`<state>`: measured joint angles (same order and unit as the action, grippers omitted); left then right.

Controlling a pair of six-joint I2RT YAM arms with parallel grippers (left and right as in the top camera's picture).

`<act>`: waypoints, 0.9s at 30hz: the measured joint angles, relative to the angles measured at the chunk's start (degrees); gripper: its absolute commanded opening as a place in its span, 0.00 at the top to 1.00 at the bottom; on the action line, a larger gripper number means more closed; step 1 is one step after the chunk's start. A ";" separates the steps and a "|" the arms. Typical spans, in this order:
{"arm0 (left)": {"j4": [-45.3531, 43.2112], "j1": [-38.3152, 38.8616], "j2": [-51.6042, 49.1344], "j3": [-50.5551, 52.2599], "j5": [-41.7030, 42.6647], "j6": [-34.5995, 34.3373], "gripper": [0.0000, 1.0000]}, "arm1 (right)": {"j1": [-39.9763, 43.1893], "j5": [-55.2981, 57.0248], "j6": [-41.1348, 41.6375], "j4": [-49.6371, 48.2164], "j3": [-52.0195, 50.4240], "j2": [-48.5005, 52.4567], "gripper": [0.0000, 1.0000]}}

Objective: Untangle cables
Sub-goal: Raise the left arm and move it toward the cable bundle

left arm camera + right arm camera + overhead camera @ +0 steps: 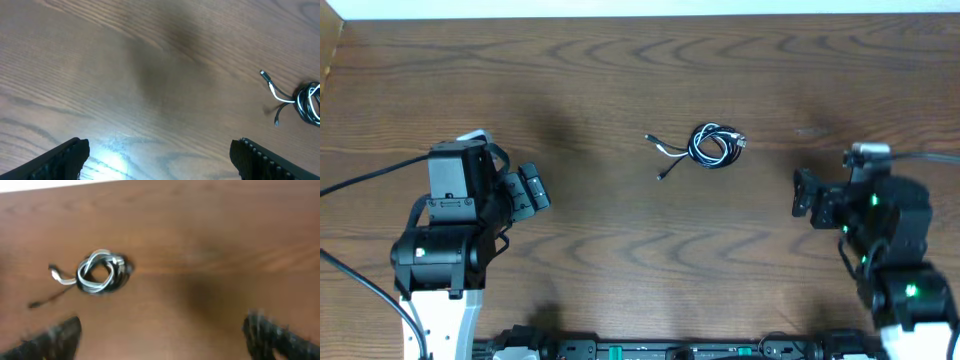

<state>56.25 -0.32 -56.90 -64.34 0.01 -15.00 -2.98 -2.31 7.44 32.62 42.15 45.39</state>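
A black cable and a white cable (710, 146) lie wound together in one small coil on the wooden table, a little right of centre, with two loose plug ends trailing to the left. The coil also shows at the right edge of the left wrist view (310, 102) and at the left of the right wrist view (101, 272). My left gripper (532, 189) is open and empty, well left of the coil. My right gripper (810, 196) is open and empty, to the right of the coil and slightly nearer me.
The brown wooden table (640, 70) fills the view. A pale wall strip runs along the far edge. Thick black wires trail from both arms at the left and right sides. Arm bases stand along the front edge.
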 measured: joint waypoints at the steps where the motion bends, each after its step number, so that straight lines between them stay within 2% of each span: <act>1: 0.11 0.00 0.00 0.00 0.02 0.00 0.05 | 0.00 -0.13 0.00 1.75 1.62 1.55 0.01; 5: 0.09 0.00 0.00 0.00 0.00 0.00 0.05 | 0.00 -0.68 -0.31 14.36 11.74 11.06 0.01; 6: 0.11 0.00 0.00 0.00 0.00 0.00 0.02 | 0.00 -0.66 -0.46 17.29 14.10 13.35 0.01; 11: -0.11 0.00 0.00 0.00 0.00 0.02 0.02 | 0.00 1.92 -0.72 27.15 22.62 22.75 0.01; 20: -3.78 -0.02 0.00 0.00 0.31 -0.50 0.02 | 0.00 5.01 -1.33 28.30 25.51 27.21 0.01; 27: -10.73 0.44 -1.99 -0.11 5.27 -1.33 0.02 | 0.00 4.46 -1.62 26.36 25.62 27.21 0.01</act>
<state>45.52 0.12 -58.89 -64.45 5.28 -16.34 -2.98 2.15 5.82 58.98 67.77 72.60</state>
